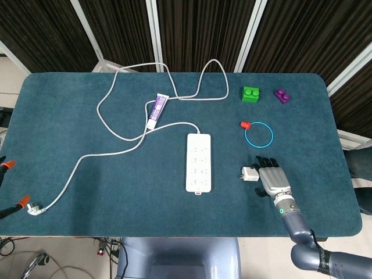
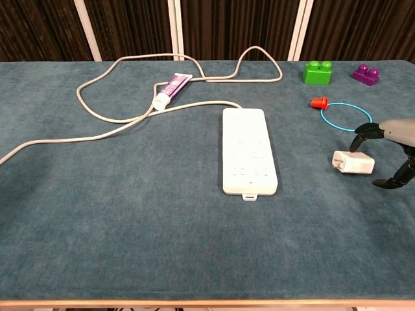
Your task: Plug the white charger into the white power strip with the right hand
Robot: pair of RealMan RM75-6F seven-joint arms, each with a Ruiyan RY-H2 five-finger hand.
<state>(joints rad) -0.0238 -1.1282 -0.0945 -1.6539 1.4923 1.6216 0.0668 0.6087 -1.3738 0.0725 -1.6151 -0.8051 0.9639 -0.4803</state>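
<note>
White charger (image 2: 353, 162) under right hand (image 1: 274, 179) fingers, not yet pinched.

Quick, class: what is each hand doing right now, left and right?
Left hand: at the left edge of the head view, near the cord's plug.
Right hand: fingers around the white charger, which looks tipped on the table; not yet gripping it.

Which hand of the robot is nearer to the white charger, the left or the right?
The right. The right hand is directly beside the white charger, its fingers curved around it; contact is unclear. The left hand shows at the left edge of the head view, so it is farther away.
</note>
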